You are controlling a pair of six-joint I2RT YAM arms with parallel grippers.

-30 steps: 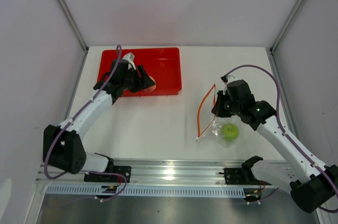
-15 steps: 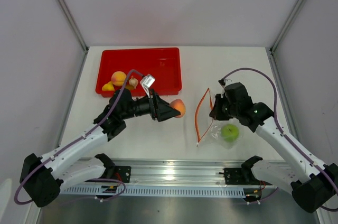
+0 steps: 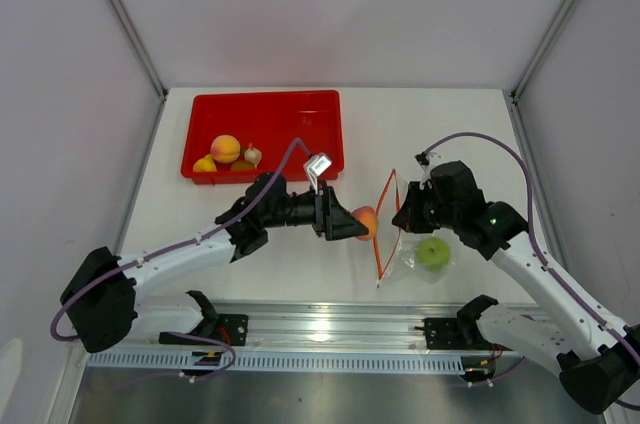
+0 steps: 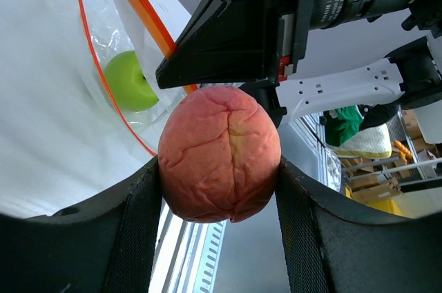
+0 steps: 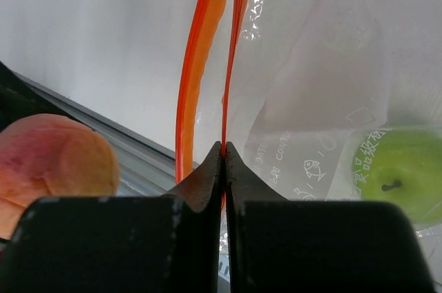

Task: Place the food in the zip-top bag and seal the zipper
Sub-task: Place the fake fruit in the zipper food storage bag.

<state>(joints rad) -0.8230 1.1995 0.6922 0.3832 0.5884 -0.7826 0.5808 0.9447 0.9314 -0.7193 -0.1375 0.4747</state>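
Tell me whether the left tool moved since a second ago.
Yes. The left tool left the red tray and travelled right, carrying a red-pink fruit to the mouth of the zip-top bag.

The zip-top bag [image 5: 311, 99] opens leftward, its zipper [image 5: 199, 58] bowed into a narrow slot. The red-pink fruit [image 4: 219, 153], clamped in the left gripper [image 3: 358, 224], sits right at that slot. The right gripper [image 3: 405, 212] pinches one zipper strip and bars the way in from the right. The green apple [image 3: 433, 252] takes up the bag's bottom. The left arm [image 3: 190, 249] slants across the table's [image 3: 450, 124] middle, and the red tray [image 3: 265, 96] fills the far-left corner. Bare table lies at the far-right corner and between tray and bag.
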